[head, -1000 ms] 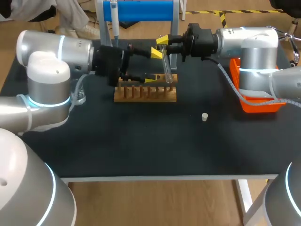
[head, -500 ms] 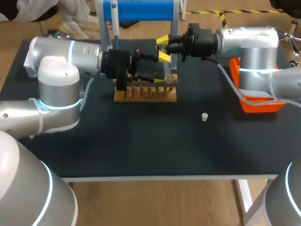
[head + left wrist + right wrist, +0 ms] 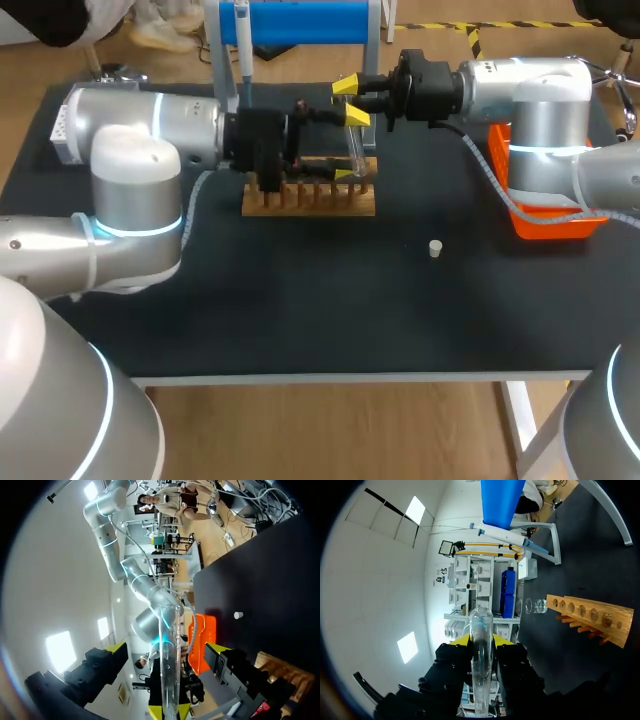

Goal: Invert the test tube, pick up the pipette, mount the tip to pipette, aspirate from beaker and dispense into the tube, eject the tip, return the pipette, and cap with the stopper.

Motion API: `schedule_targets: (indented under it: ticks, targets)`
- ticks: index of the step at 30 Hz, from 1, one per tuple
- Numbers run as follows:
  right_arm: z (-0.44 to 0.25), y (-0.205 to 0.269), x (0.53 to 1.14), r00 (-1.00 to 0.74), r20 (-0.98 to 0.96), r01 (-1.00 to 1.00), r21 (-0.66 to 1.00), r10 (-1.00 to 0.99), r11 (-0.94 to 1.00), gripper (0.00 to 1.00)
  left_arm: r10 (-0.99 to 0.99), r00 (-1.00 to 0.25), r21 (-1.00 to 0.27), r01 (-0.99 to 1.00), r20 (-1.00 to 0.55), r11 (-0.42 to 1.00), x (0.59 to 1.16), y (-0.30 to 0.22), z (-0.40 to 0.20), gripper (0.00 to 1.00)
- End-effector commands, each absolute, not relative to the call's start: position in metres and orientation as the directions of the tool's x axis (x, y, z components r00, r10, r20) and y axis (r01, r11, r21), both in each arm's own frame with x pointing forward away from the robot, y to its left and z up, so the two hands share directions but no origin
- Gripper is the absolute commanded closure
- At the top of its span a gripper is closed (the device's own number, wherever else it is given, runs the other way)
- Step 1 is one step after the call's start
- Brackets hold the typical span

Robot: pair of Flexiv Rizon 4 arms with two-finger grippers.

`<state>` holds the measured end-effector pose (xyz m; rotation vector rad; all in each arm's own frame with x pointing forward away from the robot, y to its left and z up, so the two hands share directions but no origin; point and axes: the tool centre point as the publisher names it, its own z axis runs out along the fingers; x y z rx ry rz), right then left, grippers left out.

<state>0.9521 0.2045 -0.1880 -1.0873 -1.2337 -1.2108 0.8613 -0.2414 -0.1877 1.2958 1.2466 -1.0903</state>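
My right gripper [image 3: 348,95] is shut on one end of a clear test tube [image 3: 355,150], which is held level over the wooden rack [image 3: 310,197]. In the right wrist view the tube [image 3: 481,665] sits pinched between the yellow fingertips [image 3: 462,641]. My left gripper [image 3: 350,147] stands open with its fingers on either side of the tube [image 3: 169,665], not touching it. The pipette [image 3: 243,45] hangs on the blue stand [image 3: 310,22]. A small white stopper [image 3: 435,248] lies on the mat. The beaker [image 3: 536,606] stands to the left of the rack [image 3: 590,617].
An orange tray [image 3: 550,218] sits at the table's right edge under my right arm. My left arm's grey body lies across the left side of the black mat [image 3: 330,300] and hides the beaker in the head view.
My left arm has moved right, bringing its open fingers from just left of the tube to either side of it. The right arm and tube have stayed still.
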Motion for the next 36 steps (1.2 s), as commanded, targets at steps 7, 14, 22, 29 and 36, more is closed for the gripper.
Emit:
schedule_targets:
  ticks: [7, 14, 22, 29, 36]
  targets:
    - [-0.1873, 0.2040, 0.9525, -0.042, 0.997, 0.996, 0.046, -0.057, 0.079, 1.00, 0.064, 0.074, 0.079, 0.994, -0.995, 0.080, 0.8554, -0.2423, -0.1888, 0.00]
    - [-0.1873, 0.2040, 0.9525, -0.042, 0.997, 0.996, 0.046, -0.057, 0.079, 1.00, 0.052, 0.096, 0.100, 0.991, -0.994, 0.084, 0.8564, -0.2453, -0.1880, 0.00]
    - [-0.1873, 0.2040, 0.9525, -0.042, 0.997, 0.996, 0.046, -0.057, 0.079, 1.00, 0.053, 0.104, 0.108, 0.990, -0.993, 0.085, 0.8581, -0.2450, -0.1871, 0.00]
    - [-0.1873, 0.2040, 0.9525, -0.042, 0.997, 0.996, 0.046, -0.057, 0.079, 1.00, 0.059, 0.109, 0.114, 0.990, -0.992, 0.078, 0.8583, -0.2448, -0.1868, 0.36]
    - [-0.1873, 0.2040, 0.9525, -0.042, 0.997, 0.996, 0.046, -0.057, 0.079, 1.00, 0.063, 0.102, 0.107, 0.992, -0.993, 0.074, 0.8575, -0.2428, -0.1884, 0.35]
